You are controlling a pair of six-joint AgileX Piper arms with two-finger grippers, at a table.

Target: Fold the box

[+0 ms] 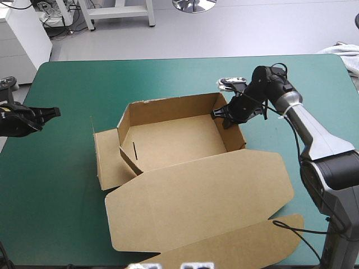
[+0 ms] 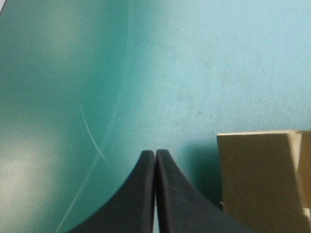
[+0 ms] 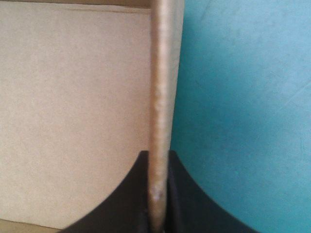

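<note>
The brown box (image 1: 179, 140) stands mid-table as an open tray with its back, left and right walls raised. Its big lid panel (image 1: 202, 196) lies flat toward the table's near edge. A loose side flap (image 1: 106, 157) hangs out at the tray's left. My right gripper (image 1: 223, 115) pinches the top of the right wall near the far corner; in the right wrist view the wall's edge (image 3: 159, 97) runs up between the fingers (image 3: 182, 194), shut on it. My left gripper (image 1: 55, 112) hovers shut over bare cover near the table's left edge, with a corner of the box (image 2: 262, 179) just beside it.
The teal-green cover (image 1: 67, 213) lies bare to the left of the box and along the far side. Crumpled white cloth (image 1: 348, 56) sits at the far right corner.
</note>
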